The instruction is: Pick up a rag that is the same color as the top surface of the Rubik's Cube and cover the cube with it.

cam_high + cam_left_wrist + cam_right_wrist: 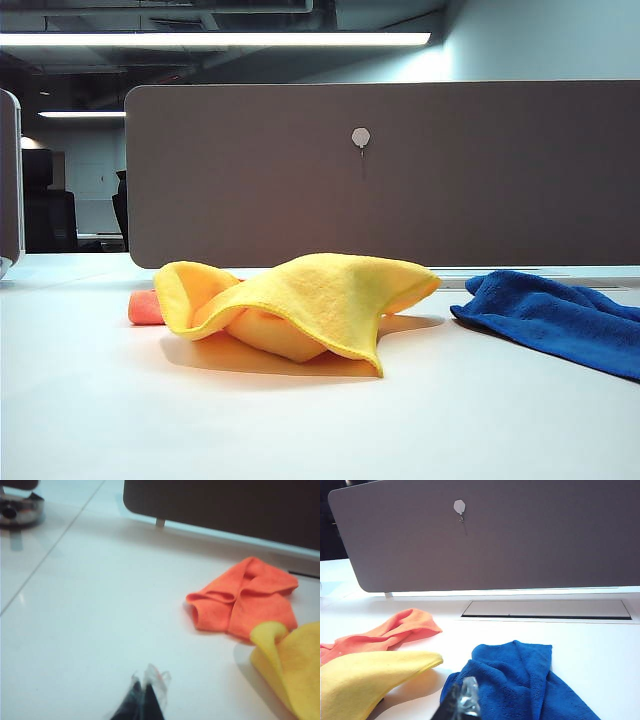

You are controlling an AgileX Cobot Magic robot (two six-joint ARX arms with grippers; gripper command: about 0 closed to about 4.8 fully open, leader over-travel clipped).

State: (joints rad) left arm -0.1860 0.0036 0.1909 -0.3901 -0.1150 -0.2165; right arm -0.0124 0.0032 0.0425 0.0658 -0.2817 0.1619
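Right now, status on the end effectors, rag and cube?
Left end effector shut, empty, over bare table. Right end effector looks shut, empty, by blue cloth. Yellow rag draped in a mound; cube not visible.

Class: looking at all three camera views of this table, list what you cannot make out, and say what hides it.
- Rubik's Cube: unseen in every view; the draped bright yellow microfibre rag presumably hides it.
- Orange cloth: mostly behind the rag in the exterior view.
- Blue terry cloth: cut off by the exterior frame edge.
- Left gripper and right gripper: only blurred tips show at the wrist views' edges.
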